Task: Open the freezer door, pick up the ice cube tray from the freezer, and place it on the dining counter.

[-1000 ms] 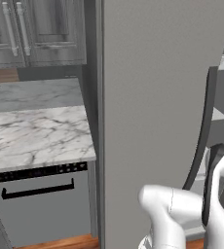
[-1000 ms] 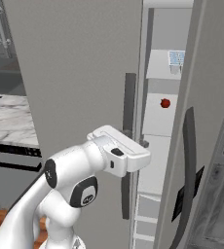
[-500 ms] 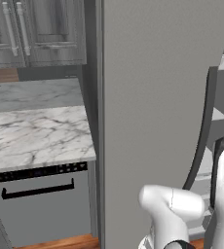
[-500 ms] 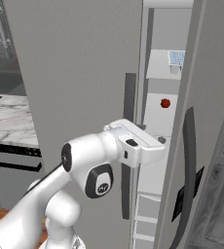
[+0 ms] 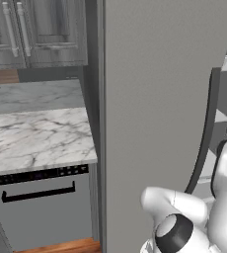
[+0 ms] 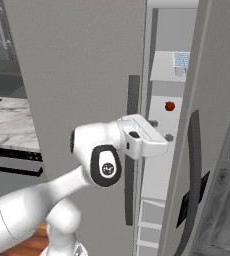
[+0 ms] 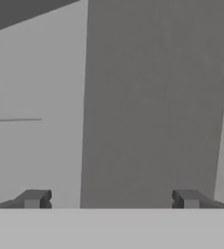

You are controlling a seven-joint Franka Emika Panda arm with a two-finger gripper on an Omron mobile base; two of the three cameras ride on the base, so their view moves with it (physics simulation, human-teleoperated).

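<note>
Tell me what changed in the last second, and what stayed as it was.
The arm swung rightward across the freezer door, bringing the tool off the dark handle toward the opening; the tool opened wider, empty. The door, the ice cube tray on its shelf and the red item stayed.

Flat, even rendered light with soft shadows, no glare; all views look slightly soft and low-resolution.

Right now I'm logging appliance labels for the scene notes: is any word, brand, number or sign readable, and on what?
No readable text anywhere.
Black control strip on the grey dishwasher front: faint marks, too small and blurred to read.
Tall matte grey freezer door: plain, no label.
Small pale-blue and white ice cube tray: no markings visible.
</note>
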